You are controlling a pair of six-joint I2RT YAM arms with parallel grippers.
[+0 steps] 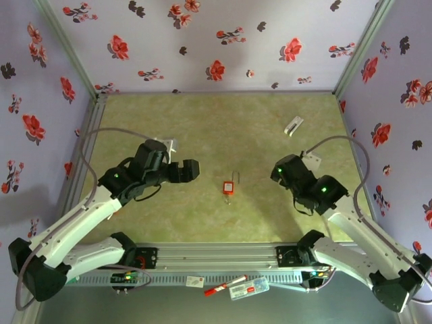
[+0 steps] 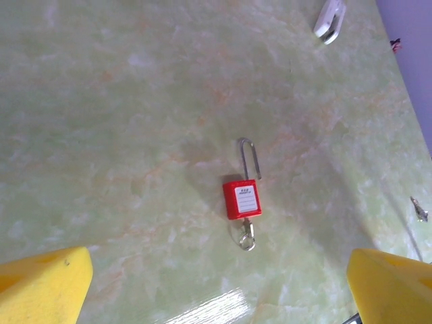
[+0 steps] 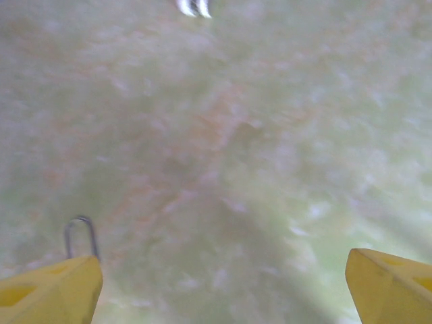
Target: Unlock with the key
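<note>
A small red padlock (image 1: 229, 187) lies flat in the middle of the green table, its wire shackle (image 2: 250, 158) pointing to the far side. The key (image 2: 248, 235), thin grey metal with a small ring head, sticks out of the padlock's (image 2: 241, 198) bottom face. My left gripper (image 1: 194, 169) hovers left of the lock, open, its yellow fingers (image 2: 44, 283) wide apart with nothing between them. My right gripper (image 1: 278, 169) hovers to the right of the lock, open and empty. In the blurred right wrist view the shackle (image 3: 81, 235) shows just beyond the left finger (image 3: 50, 290).
A small white clip (image 1: 293, 125) lies at the far right of the table; its other sightings are the clip (image 2: 331, 20) and the clip (image 3: 194, 7). A tiny grey metal bit (image 2: 420, 209) lies right of the padlock. Flowered walls (image 1: 216, 40) enclose the table. Tags lie by the near rail (image 1: 236, 287).
</note>
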